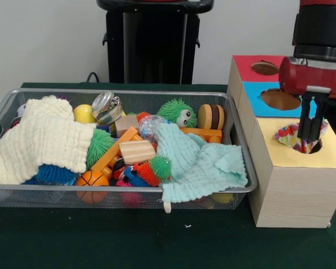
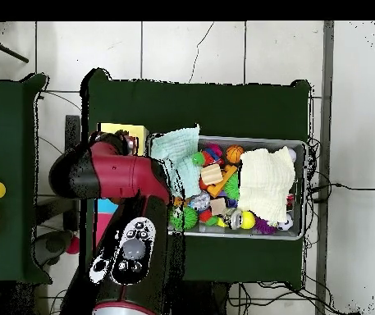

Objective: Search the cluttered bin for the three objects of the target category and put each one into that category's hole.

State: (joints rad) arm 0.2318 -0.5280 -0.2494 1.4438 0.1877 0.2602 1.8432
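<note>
The silver wire-mesh bin [image 1: 243,145] sits at nine o'clock of the pale wooden box, heaped with toys and cloths. A knotted ball of multicoloured fabric [image 1: 288,135] rests in the round hole [image 1: 317,147] of the yellow top, half sunk.

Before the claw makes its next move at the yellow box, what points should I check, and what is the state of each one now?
1. The claw is above the right hole, the one in the yellow-topped box: ok.
2. The fabric ball is at that hole: ok, it sits in the opening and is partly above the top.
3. The ball has fully dropped in: not ok.
4. The claw's fingers have let go of the ball: cannot tell.
5. The blue-topped box's hole and the red one's are empty: ok.
6. More targets are visible in the bin: cannot tell; cloths cover much.
</note>
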